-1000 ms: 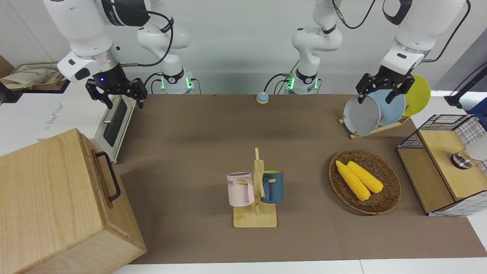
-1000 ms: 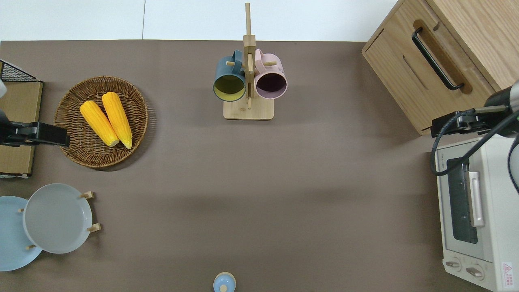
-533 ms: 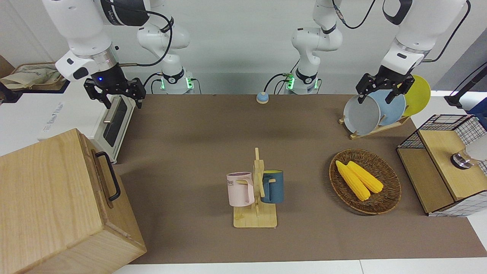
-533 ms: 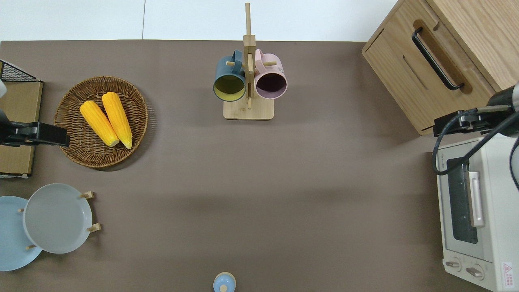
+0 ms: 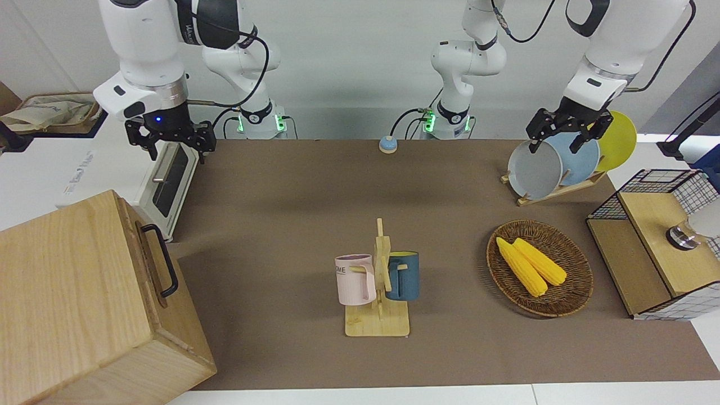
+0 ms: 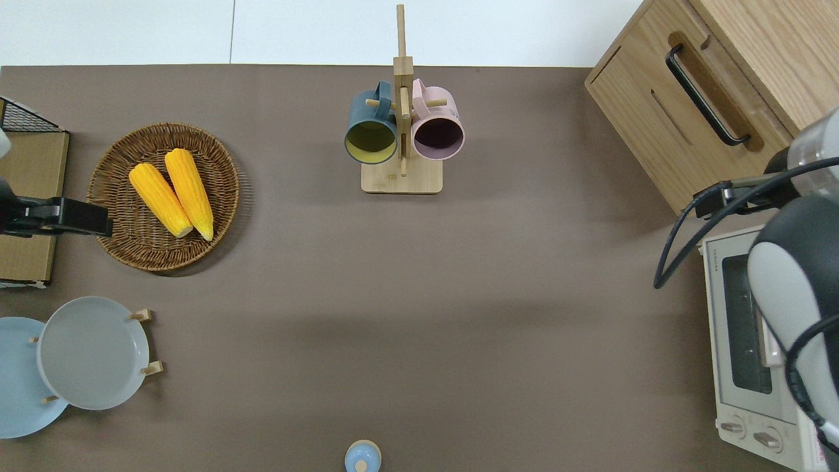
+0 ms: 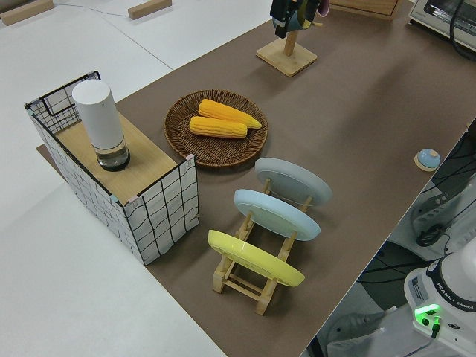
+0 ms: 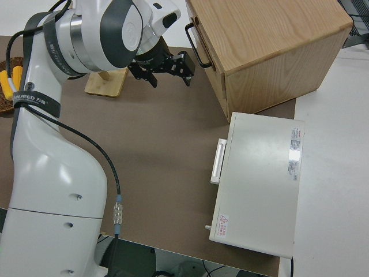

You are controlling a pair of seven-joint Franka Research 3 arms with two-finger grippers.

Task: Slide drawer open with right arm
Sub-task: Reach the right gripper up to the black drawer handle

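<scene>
The drawer (image 6: 685,105) is the pale-wood front of a big wood cabinet (image 5: 67,298) at the right arm's end of the table, and it is shut. Its black bar handle (image 5: 163,260) also shows in the overhead view (image 6: 706,95) and in the right side view (image 8: 196,43). My right gripper (image 5: 171,145) is open and empty. In the overhead view it (image 6: 737,196) hangs over the gap between the cabinet's corner and the white toaster oven (image 6: 754,341). It also shows in the right side view (image 8: 161,68), apart from the handle. The left arm is parked, its gripper (image 5: 559,140) open.
A mug rack (image 5: 378,287) with a pink and a blue mug stands mid-table. A wicker basket (image 5: 568,301) holds two corn cobs. A plate rack (image 5: 554,163) and a wire-mesh cabinet (image 5: 655,242) stand at the left arm's end. A small blue bell (image 5: 387,145) sits near the robots.
The right arm's upper links have swung out over the toaster oven, and its gripper has shifted slightly toward the cabinet. The drawer and the left arm have not moved.
</scene>
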